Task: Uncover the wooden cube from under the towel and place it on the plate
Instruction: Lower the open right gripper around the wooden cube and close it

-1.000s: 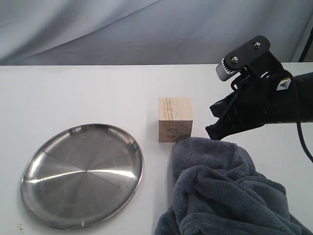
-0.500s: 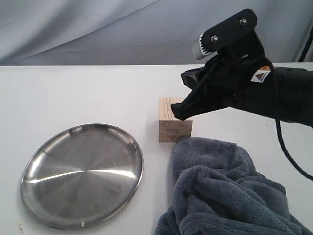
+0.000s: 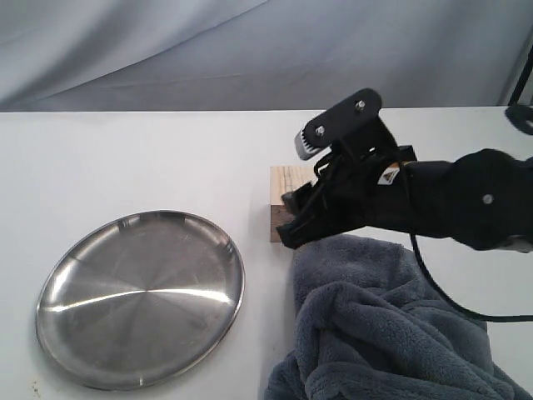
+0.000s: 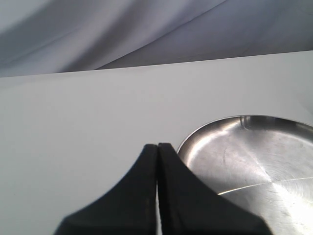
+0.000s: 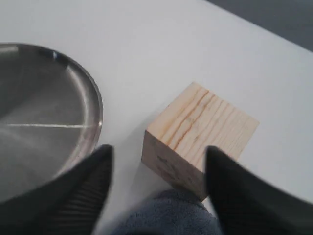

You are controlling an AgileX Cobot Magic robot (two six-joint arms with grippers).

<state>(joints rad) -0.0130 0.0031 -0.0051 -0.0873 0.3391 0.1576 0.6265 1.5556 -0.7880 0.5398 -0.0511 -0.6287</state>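
The wooden cube [image 3: 281, 187] [image 5: 203, 129] stands uncovered on the white table, just right of the steel plate [image 3: 140, 298] [image 5: 44, 107]. The blue-grey towel [image 3: 375, 325] [image 5: 168, 215] lies bunched at the front right, its edge touching the cube's base. My right gripper [image 3: 287, 221] [image 5: 159, 152] hangs open over the cube's near side, jaws wide; one finger is by the cube's corner, the other toward the plate's rim. It holds nothing. My left gripper [image 4: 157, 147] is shut and empty, beside the plate [image 4: 254, 156]; it does not show in the exterior view.
A grey cloth backdrop [image 3: 250, 50] hangs behind the table's far edge. White tabletop [image 3: 125, 158] stretches behind and left of the plate. The right arm's black body [image 3: 450, 200] reaches in over the towel.
My right gripper has swung left and down, from right of the cube above the towel's edge to low over the cube. Cube, towel and plate have not moved.
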